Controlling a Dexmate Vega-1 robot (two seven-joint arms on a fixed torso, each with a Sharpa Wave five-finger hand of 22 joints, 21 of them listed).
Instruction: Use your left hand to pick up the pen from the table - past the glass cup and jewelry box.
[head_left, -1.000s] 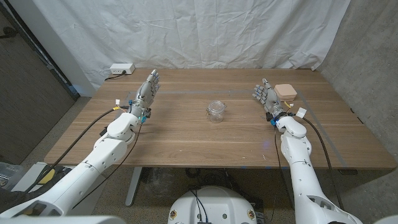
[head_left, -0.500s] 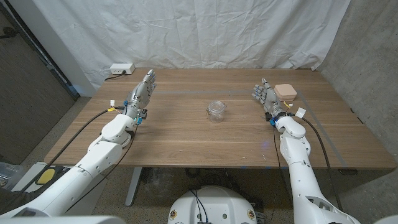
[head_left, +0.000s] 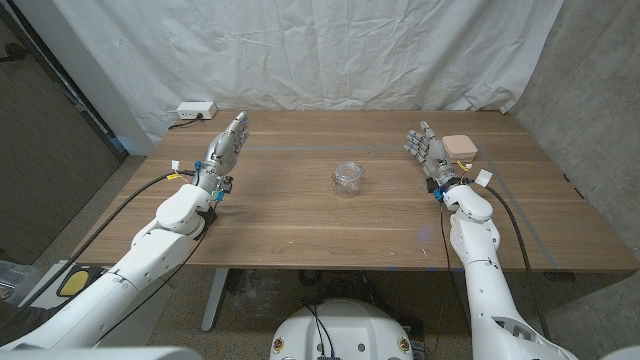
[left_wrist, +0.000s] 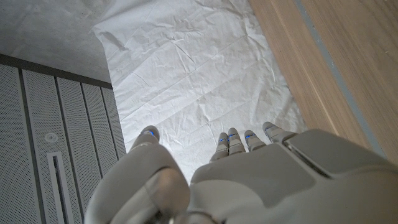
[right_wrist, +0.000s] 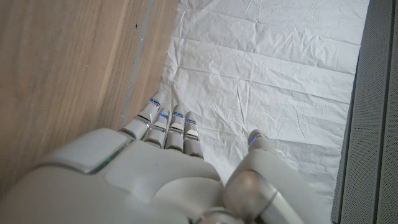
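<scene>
My left hand (head_left: 226, 146) hovers over the table's left back part, fingers stretched out together and holding nothing. The left wrist view shows the palm of this hand (left_wrist: 249, 180) with its fingertips (left_wrist: 230, 139) against the white cloth. A small clear glass cup (head_left: 347, 179) stands near the table's middle, well to the right of that hand. A pale pink jewelry box (head_left: 459, 147) sits at the back right. Just left of the box my right hand (head_left: 428, 155) stands with fingers extended and empty; its palm (right_wrist: 143, 180) fills the lower part of the right wrist view.
A white power box (head_left: 193, 111) with a cable sits at the table's (head_left: 300, 215) back left corner. A white cloth backdrop (head_left: 330, 50) hangs behind the far edge. Bare wood lies between my hands and in front of the cup.
My left arm has swung outward to the left, and its hand has shifted slightly left. The right hand has risen slightly; the cup and box have not moved.
</scene>
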